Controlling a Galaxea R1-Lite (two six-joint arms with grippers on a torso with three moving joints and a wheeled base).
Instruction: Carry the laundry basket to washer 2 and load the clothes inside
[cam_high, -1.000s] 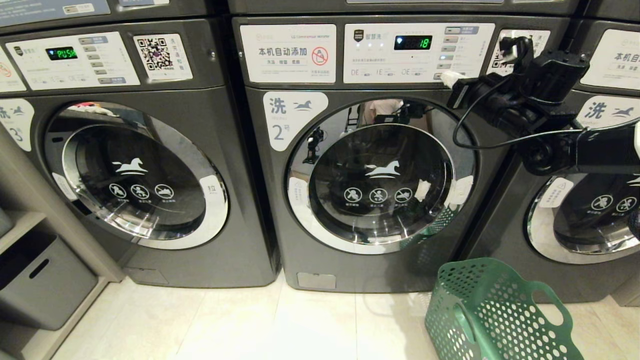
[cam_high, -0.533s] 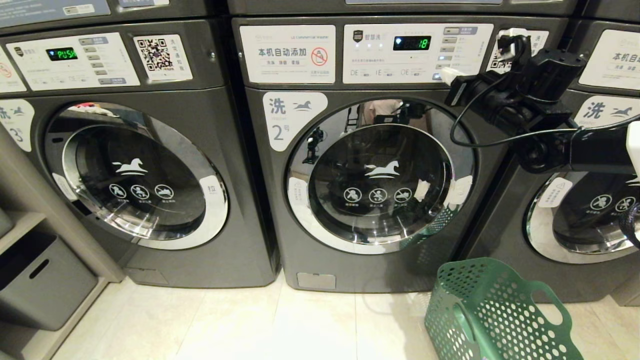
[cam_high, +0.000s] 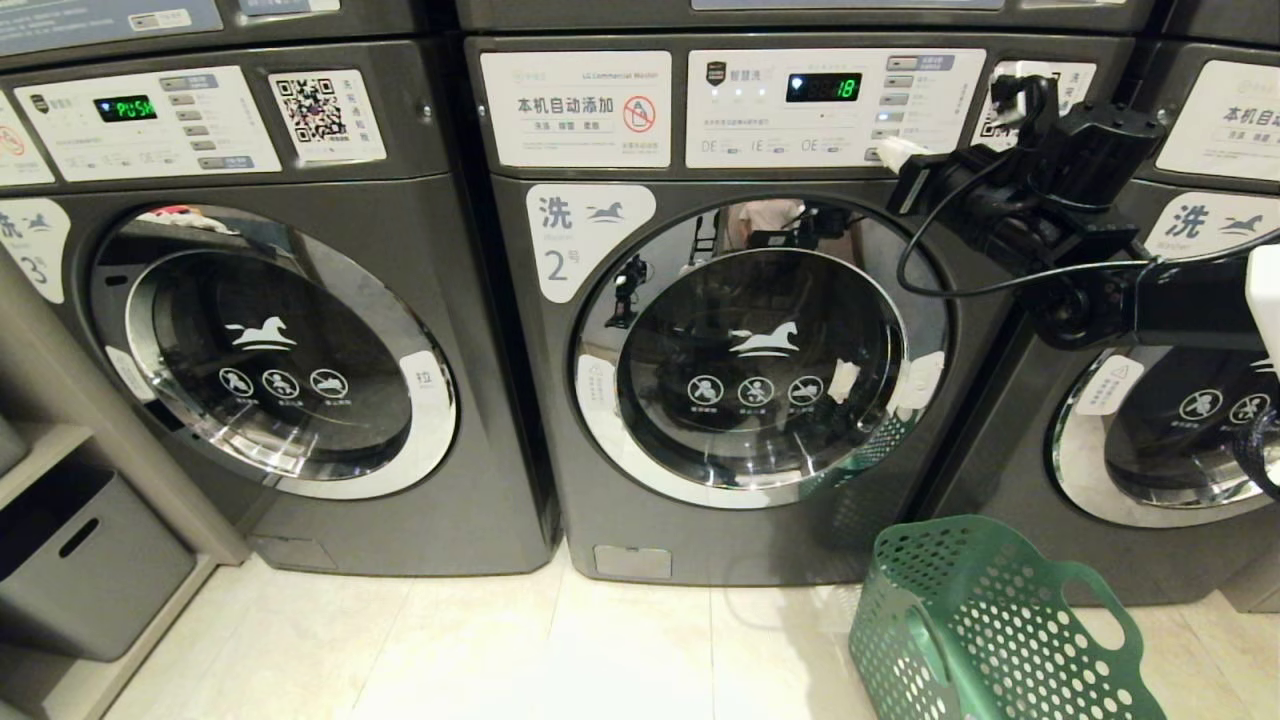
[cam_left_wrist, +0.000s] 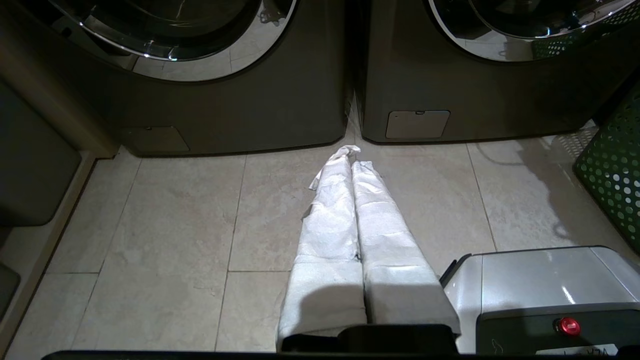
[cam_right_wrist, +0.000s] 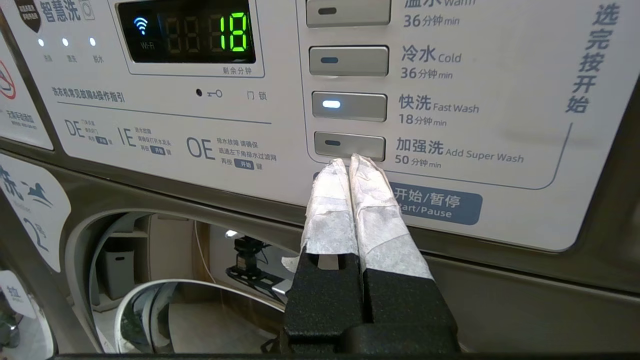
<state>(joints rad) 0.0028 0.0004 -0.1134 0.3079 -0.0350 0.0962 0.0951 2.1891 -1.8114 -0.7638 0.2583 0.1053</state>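
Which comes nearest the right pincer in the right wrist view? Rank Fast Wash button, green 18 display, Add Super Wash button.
1. Add Super Wash button, right at the right pincer's tips.
2. Fast Wash button, lit, next up the column.
3. Green 18 display, beside the Wi-Fi mark.

Laundry basket cut off by frame bottom; contents unseen.

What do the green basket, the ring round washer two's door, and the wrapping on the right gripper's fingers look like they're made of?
The laundry basket: moulded plastic, likely, with a smooth semi-matte look and even round holes. The door ring on washer 2: chrome-finished metal or plated plastic, mirroring the room. The right gripper, shut at the control panel: its fingers seem wrapped in white fibrous tape or cloth, with creases and overlapping edges.
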